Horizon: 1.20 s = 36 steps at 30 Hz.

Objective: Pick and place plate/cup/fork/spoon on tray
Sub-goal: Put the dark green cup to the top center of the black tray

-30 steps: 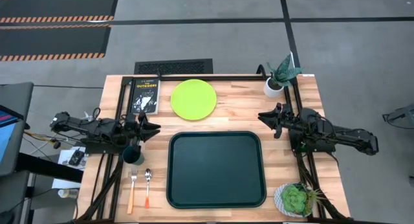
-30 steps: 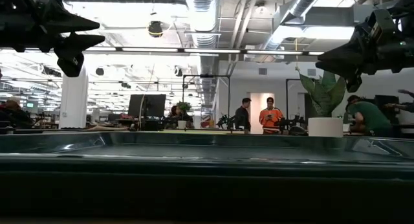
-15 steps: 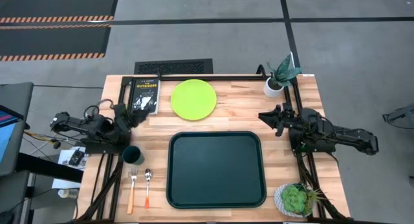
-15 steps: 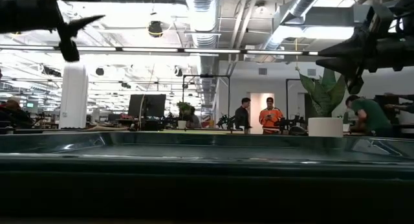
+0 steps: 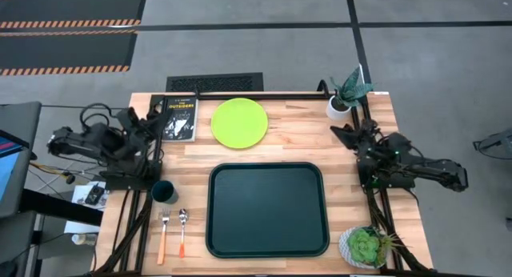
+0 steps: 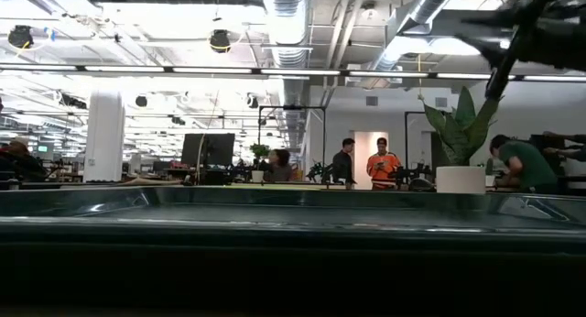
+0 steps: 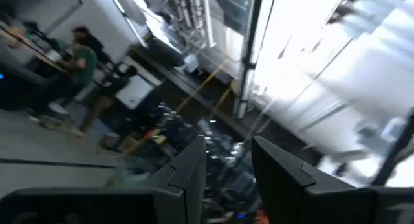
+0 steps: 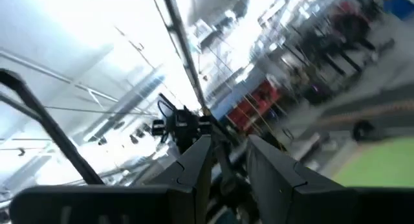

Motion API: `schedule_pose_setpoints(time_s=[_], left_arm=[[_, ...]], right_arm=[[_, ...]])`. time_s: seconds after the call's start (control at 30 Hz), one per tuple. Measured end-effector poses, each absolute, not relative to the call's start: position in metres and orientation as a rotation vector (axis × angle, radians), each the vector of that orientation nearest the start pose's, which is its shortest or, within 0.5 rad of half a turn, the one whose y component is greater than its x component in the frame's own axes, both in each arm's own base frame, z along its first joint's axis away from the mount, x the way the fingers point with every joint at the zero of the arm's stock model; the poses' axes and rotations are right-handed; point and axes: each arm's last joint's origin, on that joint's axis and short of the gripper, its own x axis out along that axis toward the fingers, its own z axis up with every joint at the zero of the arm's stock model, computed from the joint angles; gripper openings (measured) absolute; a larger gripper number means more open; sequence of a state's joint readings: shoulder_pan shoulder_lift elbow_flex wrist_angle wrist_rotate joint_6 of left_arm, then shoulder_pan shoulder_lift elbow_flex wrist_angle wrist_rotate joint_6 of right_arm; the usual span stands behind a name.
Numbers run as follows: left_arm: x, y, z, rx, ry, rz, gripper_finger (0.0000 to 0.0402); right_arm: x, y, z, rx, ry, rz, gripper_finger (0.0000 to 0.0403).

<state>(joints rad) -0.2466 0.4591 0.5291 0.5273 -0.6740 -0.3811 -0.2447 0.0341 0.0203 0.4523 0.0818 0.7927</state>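
Observation:
The lime-green plate (image 5: 239,122) lies flat on the table beyond the dark green tray (image 5: 267,209). The teal cup (image 5: 165,191) stands upright left of the tray. The fork (image 5: 163,235) and the spoon (image 5: 182,231) lie side by side on the table near the front left. My left gripper (image 5: 150,117) is raised at the table's left edge beside the black book, open and empty, and points up into the room (image 7: 229,162). My right gripper (image 5: 338,131) is raised at the table's right side near the white plant pot, open and empty (image 8: 228,160).
A black book (image 5: 179,117) lies at the far left, next to the plate. A white pot with a tall plant (image 5: 339,107) stands at the far right, and a potted succulent (image 5: 366,246) at the near right. The tray's rim (image 6: 293,207) fills the low view, with people in the room behind it.
My left gripper has drawn back from above the cup toward the table's far left, has risen out of the low view and has tipped upward. My right gripper has risen, tipped upward and drawn back a little toward the right edge. The task's things have stayed where they were.

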Motion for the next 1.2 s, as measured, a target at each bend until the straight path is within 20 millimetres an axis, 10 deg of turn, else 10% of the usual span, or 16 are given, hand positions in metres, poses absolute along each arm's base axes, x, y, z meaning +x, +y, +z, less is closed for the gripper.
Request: schedule_pose_setpoints(time_s=[0.3,0.7,1.2], left_arm=[[0.151,-0.019,0.414,-0.451,-0.278,0.427,0.0112],[0.166,-0.025,0.455,-0.405,0.147,0.382,0.0149],[0.149,-0.031,0.387,-0.575,1.023,0.525,0.0285]], right_arm=[[0.069,-0.019,0.282,0.482,-0.323,-0.249,0.0150],[0.088,-0.023,0.380,0.270,0.025,-0.301,0.0264],[0.162,-0.040,0.351,0.283,0.478,-0.313,0.0270]])
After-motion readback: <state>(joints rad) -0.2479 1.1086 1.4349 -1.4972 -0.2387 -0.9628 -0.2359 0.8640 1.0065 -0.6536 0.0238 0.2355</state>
